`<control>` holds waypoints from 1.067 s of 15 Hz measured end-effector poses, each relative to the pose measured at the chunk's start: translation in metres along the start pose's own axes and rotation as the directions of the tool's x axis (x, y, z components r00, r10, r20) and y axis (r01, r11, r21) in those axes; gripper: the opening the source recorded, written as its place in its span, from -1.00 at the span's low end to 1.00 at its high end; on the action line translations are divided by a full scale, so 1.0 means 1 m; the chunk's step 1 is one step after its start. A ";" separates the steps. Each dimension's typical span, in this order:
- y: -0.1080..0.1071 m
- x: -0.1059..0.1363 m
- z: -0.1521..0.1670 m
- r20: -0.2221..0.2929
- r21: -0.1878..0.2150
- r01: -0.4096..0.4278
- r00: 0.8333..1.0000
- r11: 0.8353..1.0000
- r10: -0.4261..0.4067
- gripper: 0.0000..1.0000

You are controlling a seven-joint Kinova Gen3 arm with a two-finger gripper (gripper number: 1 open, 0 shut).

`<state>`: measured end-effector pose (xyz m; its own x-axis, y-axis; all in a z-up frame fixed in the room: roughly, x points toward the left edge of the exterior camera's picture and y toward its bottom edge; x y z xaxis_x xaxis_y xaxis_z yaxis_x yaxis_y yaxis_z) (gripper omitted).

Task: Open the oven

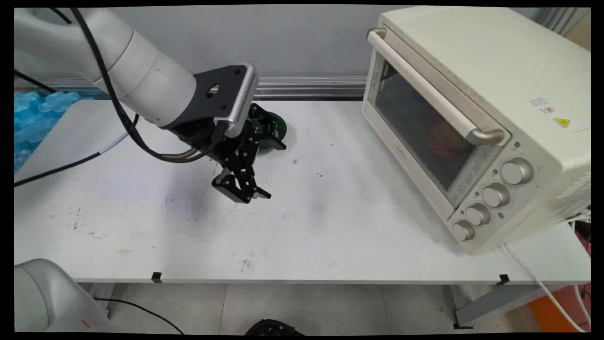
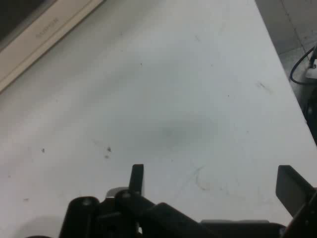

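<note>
My black gripper (image 1: 242, 192) hangs low over the middle-left of the white table (image 1: 330, 226), open and holding nothing. In the hand view the gripper (image 2: 215, 184) has its two fingers (image 2: 137, 177) spread wide over bare, scuffed tabletop (image 2: 173, 99). Just behind the hand, partly hidden by it, sits a dark green round dish (image 1: 273, 128). It is the nearest thing, and the gripper does not touch it.
A cream toaster oven (image 1: 476, 113) stands at the right with its glass door shut, several knobs on its front, and something reddish dim inside; its lower edge (image 2: 44, 34) shows in the hand view. Blue bubbled material (image 1: 33, 118) lies at the far left. A white cord (image 1: 538, 283) hangs off the front right.
</note>
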<state>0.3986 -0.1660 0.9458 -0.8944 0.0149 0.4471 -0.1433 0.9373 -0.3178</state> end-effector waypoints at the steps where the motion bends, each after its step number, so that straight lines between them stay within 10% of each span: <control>1: 0.000 0.001 0.000 -0.001 0.002 -0.001 1.000 1.000 0.001 1.00; 10: -0.009 0.020 -0.003 -0.045 0.045 0.077 0.996 0.996 -0.075 1.00; 16: -0.030 0.044 -0.009 -0.134 0.088 0.262 0.959 0.961 -0.249 1.00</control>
<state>0.3669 -0.1902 0.9825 -0.7656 -0.1727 0.6198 -0.4092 0.8740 -0.2620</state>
